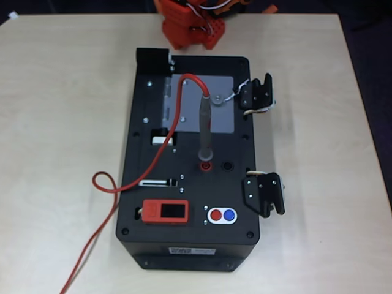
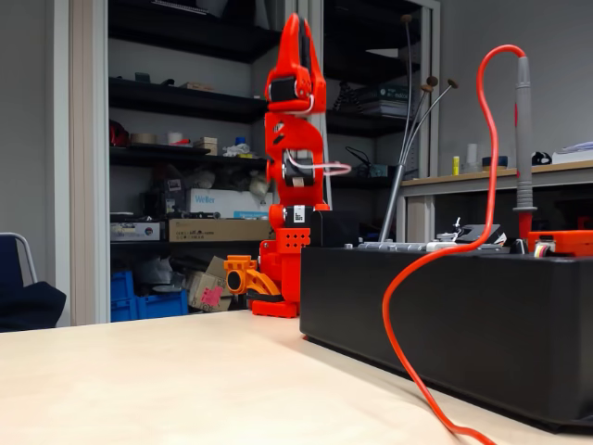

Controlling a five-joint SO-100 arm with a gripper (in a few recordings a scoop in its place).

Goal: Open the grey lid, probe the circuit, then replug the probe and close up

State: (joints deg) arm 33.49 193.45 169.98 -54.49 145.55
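From where I sat, nothing had begun: the grey lid [image 1: 222, 104] lay flat and shut on the black box [image 1: 190, 245], hiding the circuit, and the probe [image 1: 204, 128] stood plugged in the red socket [image 1: 205, 164]. My pincer [image 2: 298, 37] was folded high above the arm's base, well back from the box; its jaws were shut on nothing. The probe's long axis ran upright, tip down in the socket, its red cable [image 1: 104, 184] arching off the top, well apart from the pincer.

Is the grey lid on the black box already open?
No, in the overhead view the grey lid lies flat and closed on the black box, with the probe standing plugged in the red socket.
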